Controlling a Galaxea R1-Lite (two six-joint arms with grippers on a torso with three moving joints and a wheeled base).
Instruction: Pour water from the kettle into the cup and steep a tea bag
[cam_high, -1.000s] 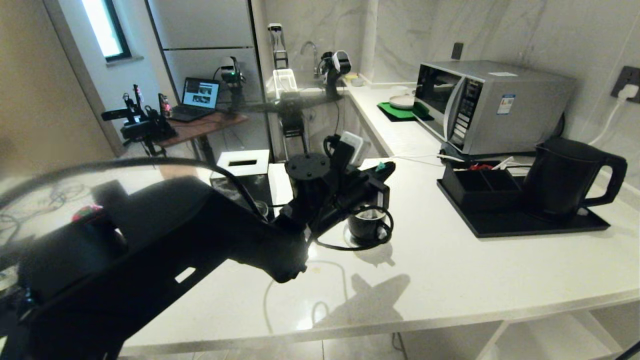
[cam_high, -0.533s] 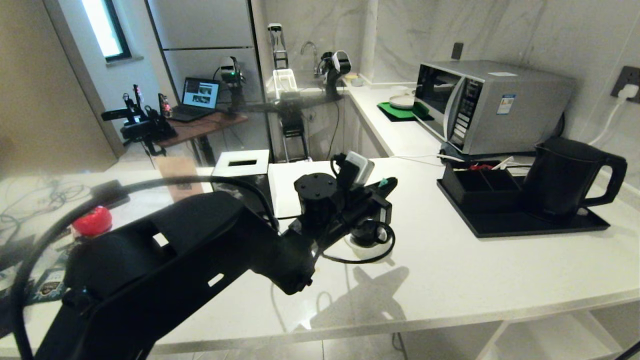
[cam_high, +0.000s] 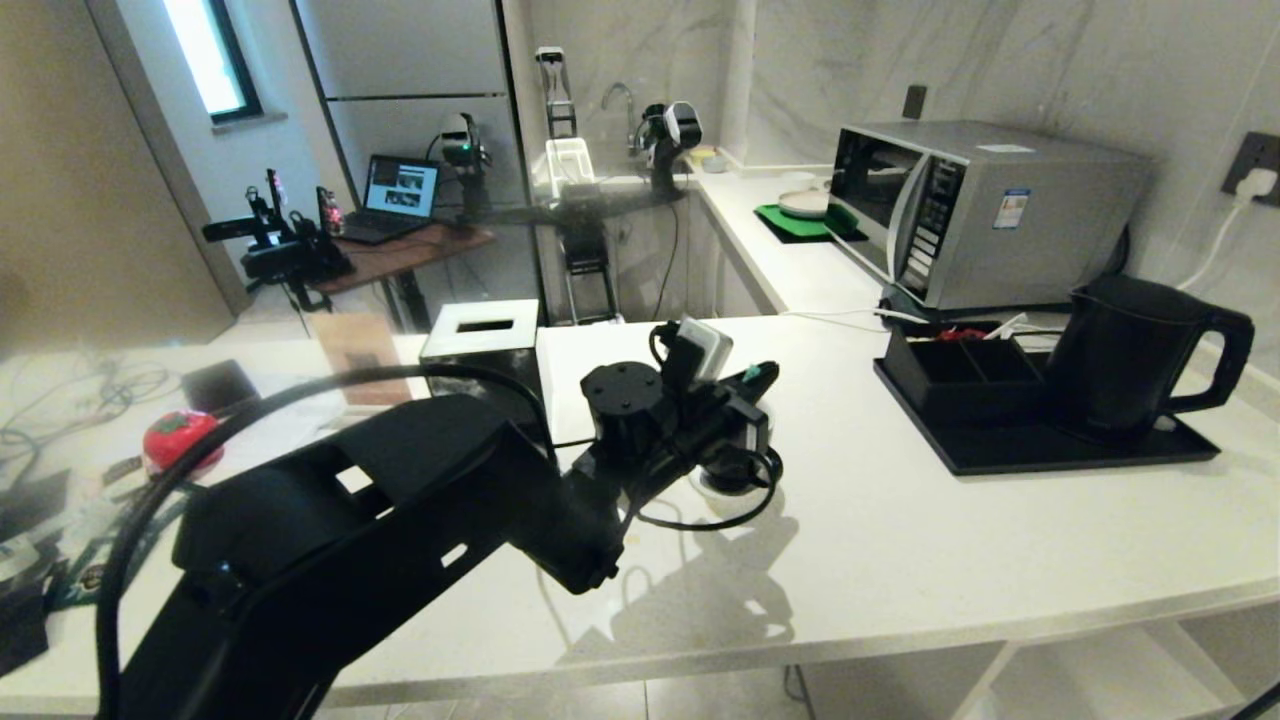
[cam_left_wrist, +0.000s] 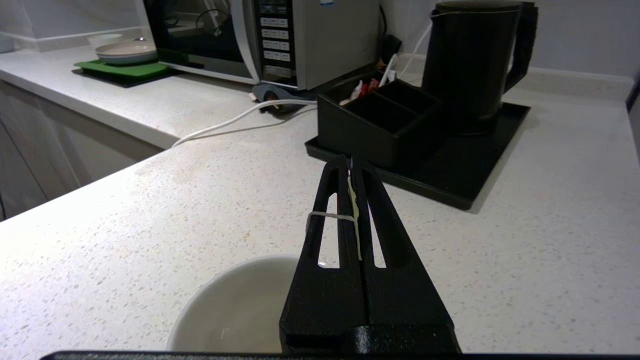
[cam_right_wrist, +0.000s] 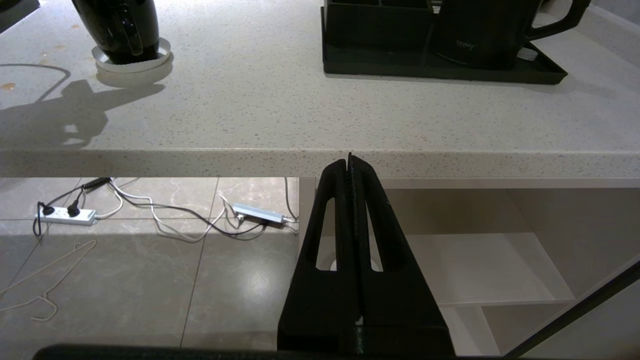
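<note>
My left gripper (cam_high: 765, 375) hovers just above the cup (cam_high: 738, 470), shut on the tea bag's small green tag (cam_left_wrist: 354, 200). The string (cam_left_wrist: 325, 216) loops over one finger and drops toward the cup's white inside (cam_left_wrist: 240, 310); the sachet itself is hidden under the gripper. I cannot make out any water. The cup (cam_right_wrist: 125, 30) stands on a white saucer (cam_right_wrist: 132, 62). The matte black kettle (cam_high: 1130, 350) stands upright on the black tray at the right, well apart from the gripper. My right gripper (cam_right_wrist: 350, 162) is parked in front of the counter's front edge, above the height of its top, shut and empty.
A black tray (cam_high: 1050, 450) carries a compartmented box (cam_high: 960, 375) beside the kettle. A microwave (cam_high: 980, 210) sits behind it, with a white cable (cam_left_wrist: 240, 117) across the counter. The counter's front edge (cam_high: 900, 640) is near. A red object (cam_high: 180, 440) lies far left.
My left arm has bent and brought the shut gripper lower over the cup, which it now mostly covers in the head view. The kettle and the right arm have not moved.
</note>
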